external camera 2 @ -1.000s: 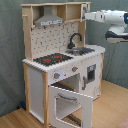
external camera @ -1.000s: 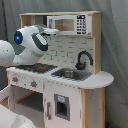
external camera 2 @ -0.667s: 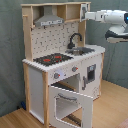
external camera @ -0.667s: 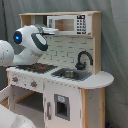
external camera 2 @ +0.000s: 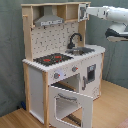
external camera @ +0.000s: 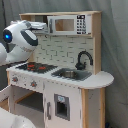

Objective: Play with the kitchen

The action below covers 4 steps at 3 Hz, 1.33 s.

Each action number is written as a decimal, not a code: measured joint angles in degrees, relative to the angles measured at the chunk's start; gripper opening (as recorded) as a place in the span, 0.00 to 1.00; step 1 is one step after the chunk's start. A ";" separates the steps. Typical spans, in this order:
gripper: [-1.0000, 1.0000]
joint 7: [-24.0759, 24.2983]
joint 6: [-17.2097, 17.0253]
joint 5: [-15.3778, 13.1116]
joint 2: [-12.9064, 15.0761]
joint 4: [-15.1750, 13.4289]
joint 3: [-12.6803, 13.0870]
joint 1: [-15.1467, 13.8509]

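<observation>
Your arm (external camera 2: 107, 12) reaches the upper shelf of the kitchen (external camera 2: 60, 60), which stands on the floor with its oven door (external camera 2: 70, 105) hanging open. I cannot tell the pincer's state; next, move gently.

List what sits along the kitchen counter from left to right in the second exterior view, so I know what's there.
Red-ringed hob → black faucet → sink, with the arm reaching in at the upper shelf on the second exterior view's right. Below the counter, the oven door hangs open.
</observation>
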 joint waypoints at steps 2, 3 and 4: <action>1.00 6.38 0.02 0.25 -0.01 6.31 7.02 -5.23; 1.00 9.54 0.02 0.38 -0.59 9.63 10.57 -10.21; 1.00 12.78 0.01 0.50 -1.88 12.64 13.34 -14.86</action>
